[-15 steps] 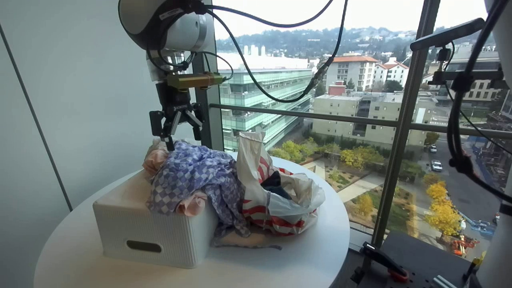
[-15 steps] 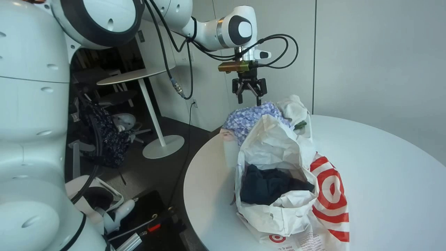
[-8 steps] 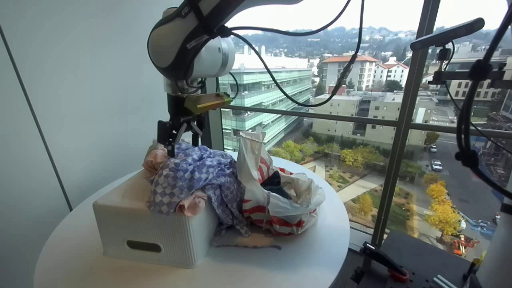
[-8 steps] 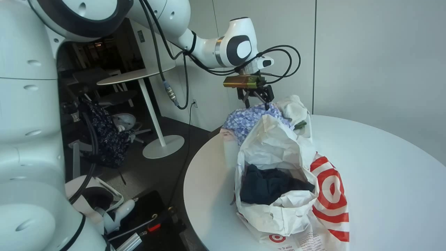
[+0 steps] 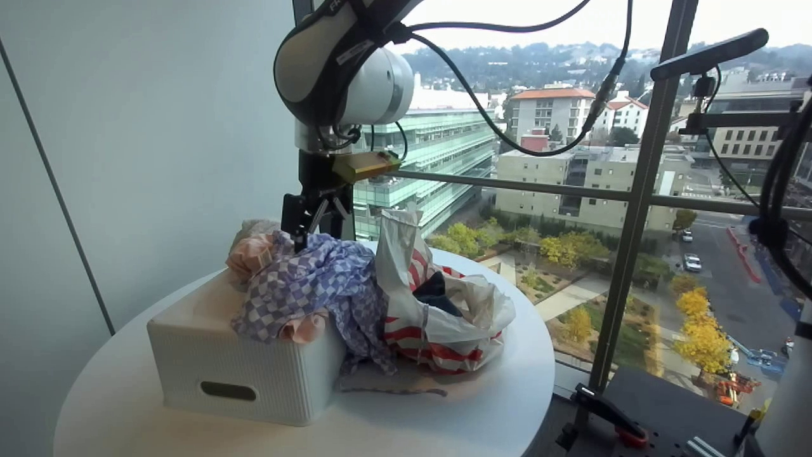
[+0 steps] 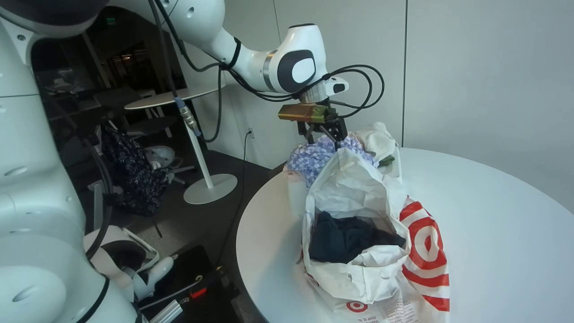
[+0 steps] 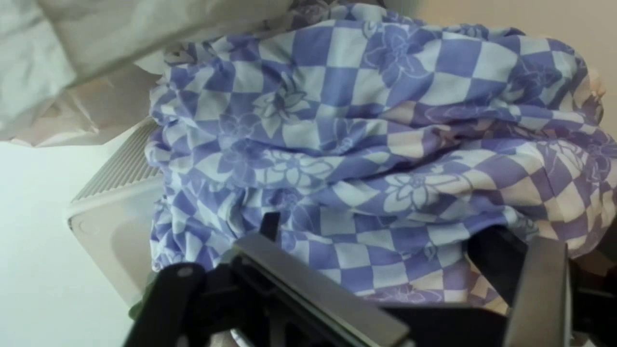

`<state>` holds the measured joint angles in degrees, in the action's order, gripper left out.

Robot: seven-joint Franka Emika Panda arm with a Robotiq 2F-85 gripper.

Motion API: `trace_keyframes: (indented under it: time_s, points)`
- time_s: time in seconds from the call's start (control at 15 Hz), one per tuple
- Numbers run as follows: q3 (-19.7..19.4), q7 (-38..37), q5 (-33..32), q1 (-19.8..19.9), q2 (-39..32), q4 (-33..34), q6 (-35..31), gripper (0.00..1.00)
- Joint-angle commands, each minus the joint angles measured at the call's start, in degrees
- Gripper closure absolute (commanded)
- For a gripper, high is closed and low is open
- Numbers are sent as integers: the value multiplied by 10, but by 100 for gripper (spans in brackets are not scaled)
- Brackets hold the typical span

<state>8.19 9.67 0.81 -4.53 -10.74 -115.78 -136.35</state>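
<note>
"What's the scene at the round white table [image 6: 489,215]?"

"A white robot arm [image 6: 253,69] leans in, its gripper [image 6: 323,144] aimed straight down at a purple-and-white checkered cloth [image 7: 337,144] printed with flowers."

"Does it have hold of it?"

"The two fingers [image 7: 496,258] are spread wide, their tips down among the folds, and the cloth runs loose between them. How deep the tips go, I can't tell from where I stand."

"And where does that cloth lie?"

"It sits bunched on top of a white ribbed box [image 5: 266,365] with a hand slot [image 5: 228,390] in one wall, and spills over the side toward a shopping bag [image 6: 354,280]. Peach fabric [image 5: 249,254] bulges out beside it, on top of the box, and a pinkish fold [image 5: 304,327] peeks from beneath its lower edge."

"Tell me about the bag."

"White, marked with red stripes and rings, it stands just beside the box, mouth gaping, a dark garment [image 6: 345,240] crumpled inside. One tall flap [image 5: 396,247] rises right next to the checkered cloth."

"What else lies close by?"

"An off-white cloth [image 6: 377,140] slumps near the box's corner, a bit of green [image 6: 386,160] showing under it."

"And in the background?"

"A tall window frame [image 5: 625,254] crosses the view, with yellow-leaved trees [image 5: 694,314] on the ground far below."
</note>
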Motion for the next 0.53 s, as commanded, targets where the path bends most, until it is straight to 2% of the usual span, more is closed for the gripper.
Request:
trace_keyframes:
  time_s: [0.0, 0.4, 0.47]
  points:
    - [-1, 30, 20, 3, 30, -50, -27, 0]
    - [-4, 11, 0, -4, -3, -75, -54, 0]
    - [-3, 14, 2, -4, -6, -79, -60, 10]
